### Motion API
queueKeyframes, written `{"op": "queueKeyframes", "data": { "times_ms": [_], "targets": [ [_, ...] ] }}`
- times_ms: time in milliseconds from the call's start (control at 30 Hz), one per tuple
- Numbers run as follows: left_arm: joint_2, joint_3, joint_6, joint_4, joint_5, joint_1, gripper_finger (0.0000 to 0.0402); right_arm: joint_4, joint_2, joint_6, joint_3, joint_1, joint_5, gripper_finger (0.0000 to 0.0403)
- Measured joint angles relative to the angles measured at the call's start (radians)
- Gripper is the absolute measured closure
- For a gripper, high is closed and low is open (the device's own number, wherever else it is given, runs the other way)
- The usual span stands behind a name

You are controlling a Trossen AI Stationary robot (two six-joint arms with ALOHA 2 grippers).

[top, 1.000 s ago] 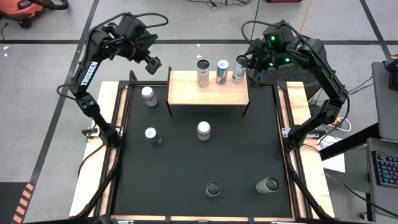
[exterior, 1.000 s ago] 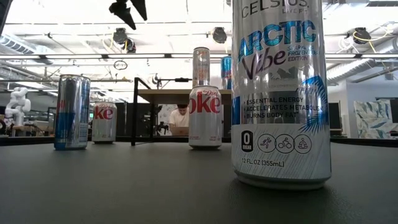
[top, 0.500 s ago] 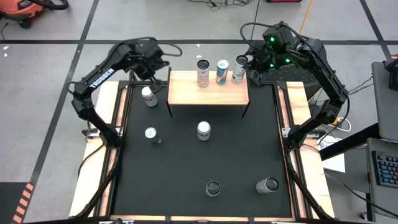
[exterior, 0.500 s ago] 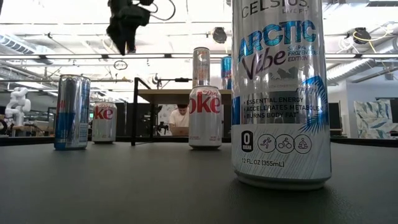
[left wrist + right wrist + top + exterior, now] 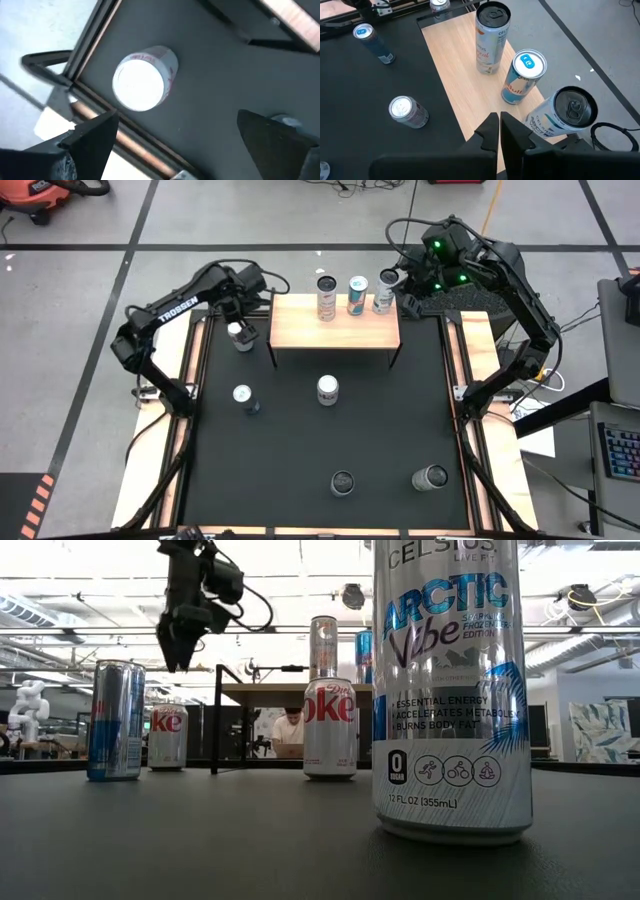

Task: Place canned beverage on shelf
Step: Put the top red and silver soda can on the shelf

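Swung down from upper left, open left pincer (image 5: 238, 313) hovers directly above upright Diet Coke can (image 5: 240, 335); right pincer (image 5: 499, 131) closed.

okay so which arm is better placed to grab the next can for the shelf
Left. The left gripper hangs open right above the Diet Coke can beside the shelf. The right gripper is shut over the shelf's far end, near the three cans already there.

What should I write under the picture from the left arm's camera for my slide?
Open left gripper hovers above an upright Diet Coke can on the black mat.
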Motion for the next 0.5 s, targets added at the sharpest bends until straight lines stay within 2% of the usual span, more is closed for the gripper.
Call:
{"op": "queueKeyframes", "data": {
  "times_ms": [100, 367, 500],
  "targets": [
    [0.000, -0.035, 0.001, 0.041, 0.041, 0.027, 0.0004, -0.002, 0.000, -0.005, 0.000, 0.000, 0.000, 0.0403],
    [-0.001, -0.109, 0.003, 0.097, 0.046, 0.096, 0.0004, -0.005, 0.000, -0.019, 0.000, 0.000, 0.000, 0.0403],
    [0.000, -0.157, 0.002, 0.164, 0.083, 0.122, 0.0004, -0.025, 0.000, -0.019, 0.000, 0.000, 0.000, 0.0403]
  ]
}}
